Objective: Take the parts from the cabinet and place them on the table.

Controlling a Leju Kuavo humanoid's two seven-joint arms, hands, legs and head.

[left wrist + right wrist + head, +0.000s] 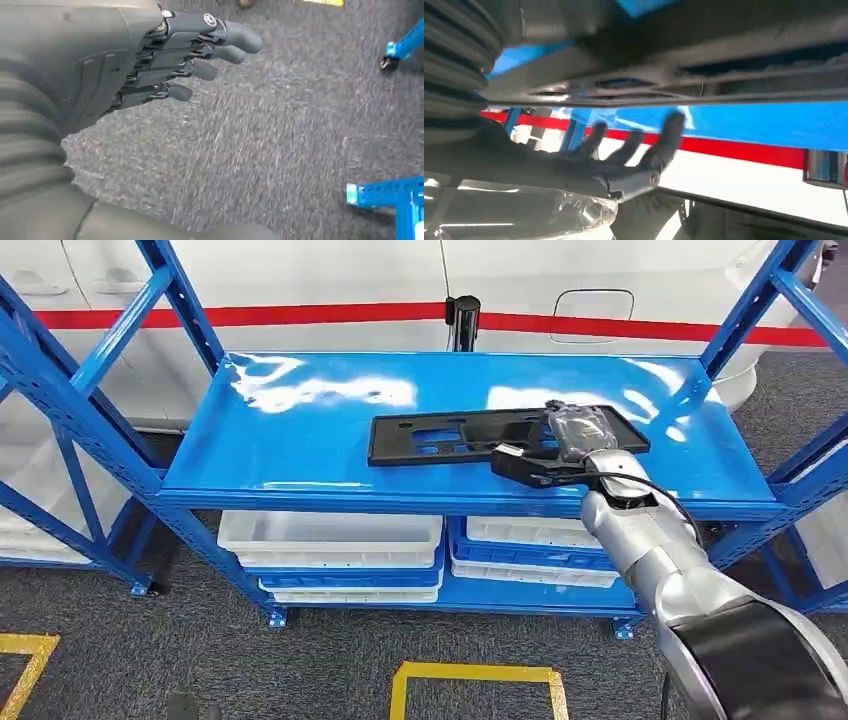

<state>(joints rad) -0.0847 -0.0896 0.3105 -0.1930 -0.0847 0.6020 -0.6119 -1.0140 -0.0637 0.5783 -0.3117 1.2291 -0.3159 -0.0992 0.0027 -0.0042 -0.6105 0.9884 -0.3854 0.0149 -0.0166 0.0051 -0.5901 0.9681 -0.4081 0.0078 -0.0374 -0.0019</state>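
A flat black plastic part point(450, 435) with cut-outs lies on the blue cabinet shelf point(300, 440), right of the middle. My right hand point(545, 462) reaches over the shelf's front edge to the part's near right end, its dark wrist camera lying along that edge. The grey plastic-wrapped hand is over the part. In the right wrist view the fingers point(664, 140) are spread and blurred, against the part point(674, 75), with clear plastic wrap point(549, 215) beside the thumb. My left hand point(190, 55) hangs over the grey carpet, fingers extended and holding nothing.
White trays point(330, 535) and blue trays point(530, 565) fill the lower shelf. Blue rack uprights point(90, 400) and braces stand at both sides. A white body with a red stripe point(300, 315) rises behind the cabinet. Yellow floor marks point(475, 672) lie in front.
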